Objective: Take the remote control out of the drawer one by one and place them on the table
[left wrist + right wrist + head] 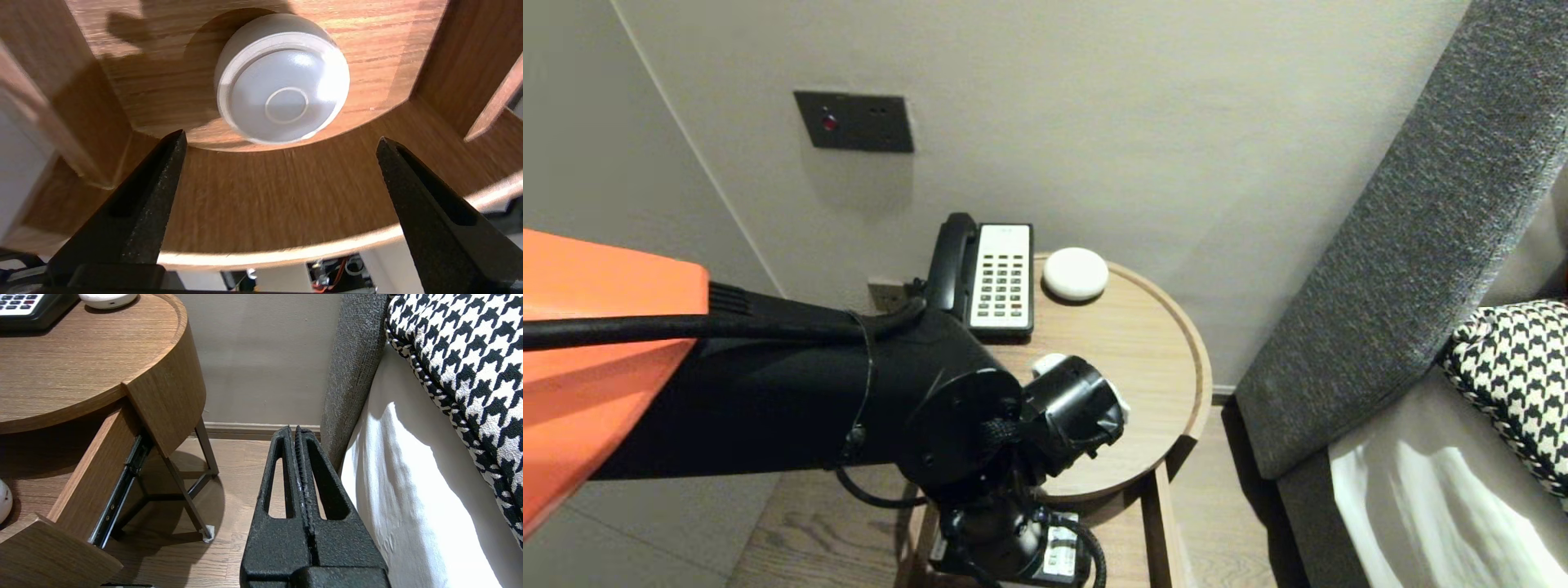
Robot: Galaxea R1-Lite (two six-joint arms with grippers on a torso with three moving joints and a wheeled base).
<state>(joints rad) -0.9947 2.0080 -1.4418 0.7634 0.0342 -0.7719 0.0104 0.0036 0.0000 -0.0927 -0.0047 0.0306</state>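
Hovering just over the open drawer (253,196), the left claw (281,136) has its fingers spread really wide with nothing between them, so it's gripping nothing; the white dome puck (282,81) rests on the drawer floor, just past the fingertips and roughly centred between them, touching neither one; the drawer is pulled out from under the round wooden surface (1152,359); up above the drawer on that surface there's a telephone (1001,278) and a second white disc (1076,273) right next to each other, at the side farthest from the drawer front; the right claw (295,428) is pinched fully shut on nothing, parked low and well off to the side of the drawer, near the houndstooth cushion (461,355)
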